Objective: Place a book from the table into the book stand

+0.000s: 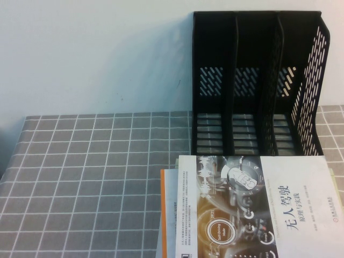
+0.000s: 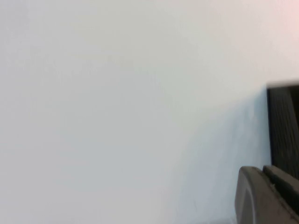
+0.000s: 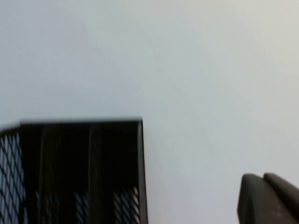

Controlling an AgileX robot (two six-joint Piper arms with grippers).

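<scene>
High view shows the book (image 1: 252,209) lying flat on the desk (image 1: 80,177), near the empty book stand (image 1: 252,80), so nothing is done yet. Both wrist views show the left claw (image 2: 268,193) and right claw (image 3: 268,198) clenched, aloft facing the wall.

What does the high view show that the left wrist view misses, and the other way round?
Only the high view shows the book lying flat on another book on the table, and all three empty slots of the book stand. Only the left wrist view shows the left tool, shut, raised and facing the wall. Both share the wall and the book stand, a mere edge from the wrist. The right tool appears in neither.
</scene>
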